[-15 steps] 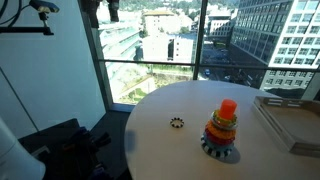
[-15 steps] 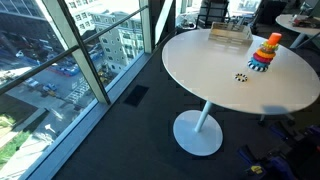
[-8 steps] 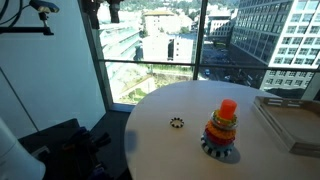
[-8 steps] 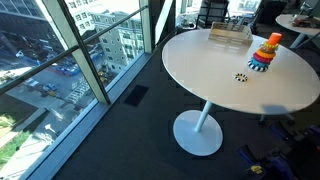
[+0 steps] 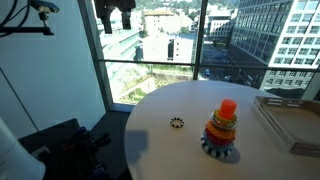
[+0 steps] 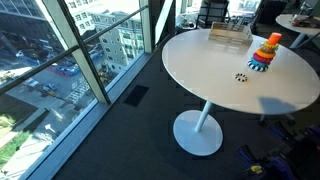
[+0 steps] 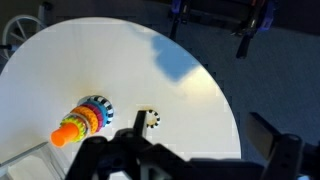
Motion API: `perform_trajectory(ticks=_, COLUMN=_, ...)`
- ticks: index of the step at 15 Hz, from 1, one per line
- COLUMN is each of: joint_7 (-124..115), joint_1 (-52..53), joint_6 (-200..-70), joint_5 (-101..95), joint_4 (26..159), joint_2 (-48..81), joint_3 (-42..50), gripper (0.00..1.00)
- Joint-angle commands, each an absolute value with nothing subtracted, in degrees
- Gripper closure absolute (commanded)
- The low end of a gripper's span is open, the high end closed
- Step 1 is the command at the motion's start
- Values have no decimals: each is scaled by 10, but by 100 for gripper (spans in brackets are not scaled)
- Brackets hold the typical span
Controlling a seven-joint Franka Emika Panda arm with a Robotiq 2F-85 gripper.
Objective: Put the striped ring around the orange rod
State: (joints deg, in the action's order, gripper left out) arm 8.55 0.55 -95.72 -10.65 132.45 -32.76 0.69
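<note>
Gripper (image 5: 113, 16) hung high near the window glass, well above the white round table (image 5: 165, 145). The fingers were spread wide apart, as the wrist view and the first exterior view showed. Nothing was held between them.

The striped ring (image 7: 150, 119) lay flat on the tabletop, hole upward, with bare surface all round it. Being round, it offered no long axis to align with. In the wrist view it sat just above the gripper's dark body, slightly left of its middle, so the coming move was judged a long descent forward and down onto it.

The orange rod (image 7: 65, 135) stood upright near the ring, not touching it; in both exterior views (image 5: 228, 106) (image 6: 272, 39) its rounded top was bare. Coloured rings (image 5: 221, 128), the lowest striped black and white, were stacked around its lower part.

A shallow tray (image 5: 292, 122) rested beyond the toy; no contents could be made out.
</note>
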Motion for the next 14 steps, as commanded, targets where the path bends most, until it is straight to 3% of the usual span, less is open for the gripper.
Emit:
perform_trajectory(ticks=1, joint_7=47, joint_1=3, joint_6=-1005, joint_5=-91, joint_4=1320, joint_2=-300, joint_3=12, gripper=0)
perform_trajectory(ticks=14, joint_7=-3, joint_1=-25, joint_6=-1176, joint_5=-24, joint_4=1346, joint_2=-190, joint_3=37, gripper=0)
